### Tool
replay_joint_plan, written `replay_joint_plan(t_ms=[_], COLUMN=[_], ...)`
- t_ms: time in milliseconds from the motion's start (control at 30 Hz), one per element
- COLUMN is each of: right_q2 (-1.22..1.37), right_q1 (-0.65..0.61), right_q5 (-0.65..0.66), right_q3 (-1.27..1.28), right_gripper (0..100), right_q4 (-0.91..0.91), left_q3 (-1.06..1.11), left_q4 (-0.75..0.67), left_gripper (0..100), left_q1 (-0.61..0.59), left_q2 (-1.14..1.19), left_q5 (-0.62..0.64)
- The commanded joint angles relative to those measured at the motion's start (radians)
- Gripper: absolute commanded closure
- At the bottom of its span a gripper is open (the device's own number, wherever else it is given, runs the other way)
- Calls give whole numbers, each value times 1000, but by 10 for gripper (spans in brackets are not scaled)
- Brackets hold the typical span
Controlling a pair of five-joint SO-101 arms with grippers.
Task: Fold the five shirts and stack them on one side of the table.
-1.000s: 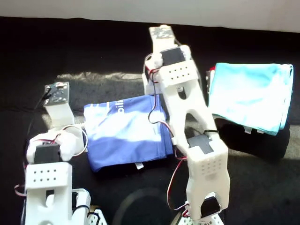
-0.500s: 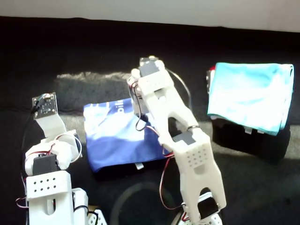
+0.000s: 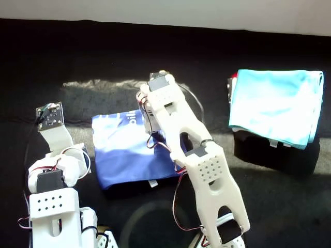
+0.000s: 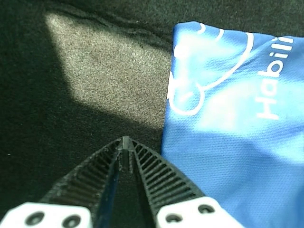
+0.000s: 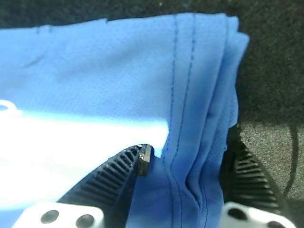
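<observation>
Right pincer [image 5: 190, 159] is spread around the edge of the one blue shirt [image 3: 134, 150], left pincer [image 4: 125, 145] is pressed together. The cyan shirt [image 3: 276, 106] covers a pile I can't count.

Far half of table [image 3: 93, 46] bare: open passage behind blue shirt [image 3: 126, 155]. Right arm [image 3: 178, 124] slants over shirt's right edge, blocking approach from that side. Right gripper [image 5: 190, 164] straddles folded edge, fingers parted, cloth between. Left gripper [image 4: 125, 142] closed, over bare table just beside shirt's left edge. Dark strip between right arm and shirt stack [image 3: 276, 106] free. Near edge crowded by arm bases [image 3: 51, 217].
</observation>
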Motion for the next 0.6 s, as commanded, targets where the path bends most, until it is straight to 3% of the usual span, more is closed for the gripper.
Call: replay_joint_plan(t_ms=[0, 233, 400, 567], right_q2=[41, -24, -208, -415], right_q1=[-18, 68, 142, 243], right_q5=[86, 152, 276, 368], right_q3=[1, -38, -197, -211], right_gripper=[991, 992, 992, 992], right_q4=[-36, 4, 120, 119], left_q3=[-4, -4, -4, -4], left_q4=[-9, -9, -9, -9], left_gripper=[990, 990, 990, 990], left_q1=[-13, -24, -56, -53], left_q2=[-7, -7, -7, -7], left_q5=[-8, -8, -8, -8])
